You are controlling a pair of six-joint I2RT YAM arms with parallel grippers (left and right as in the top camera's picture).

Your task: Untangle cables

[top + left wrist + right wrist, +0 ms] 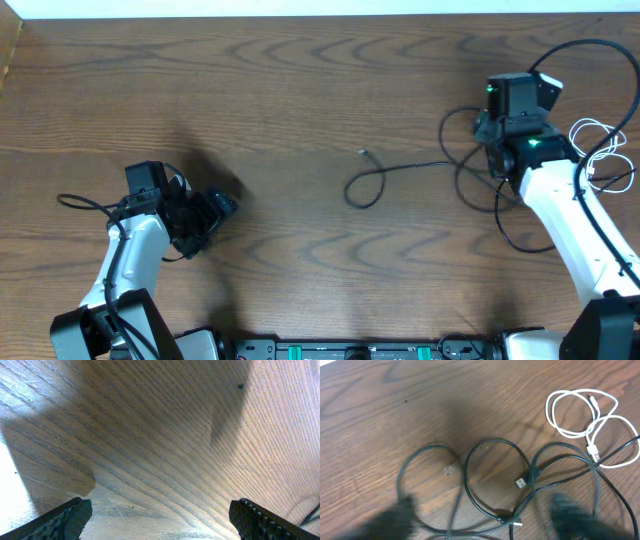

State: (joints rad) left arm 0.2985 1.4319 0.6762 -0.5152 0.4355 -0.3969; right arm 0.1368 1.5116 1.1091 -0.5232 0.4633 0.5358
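Note:
Black cables (400, 170) lie on the wooden table. One runs from a small plug end through a loop at centre to a tangle of loops under my right gripper (492, 140). The right wrist view shows these overlapping black loops (490, 470) with a USB plug (521, 482), and my right gripper (482, 520) open high above them, its fingers blurred at each side. A coiled white cable (580, 415) lies beside them, at the far right in the overhead view (600, 150). My left gripper (212, 228) is open and empty over bare wood (162, 525), far from the cables.
The wooden table (300, 80) has its far edge along the top of the overhead view. Thicker black robot wires hang by each arm. A small dark speck (240, 386) marks the wood ahead of the left gripper.

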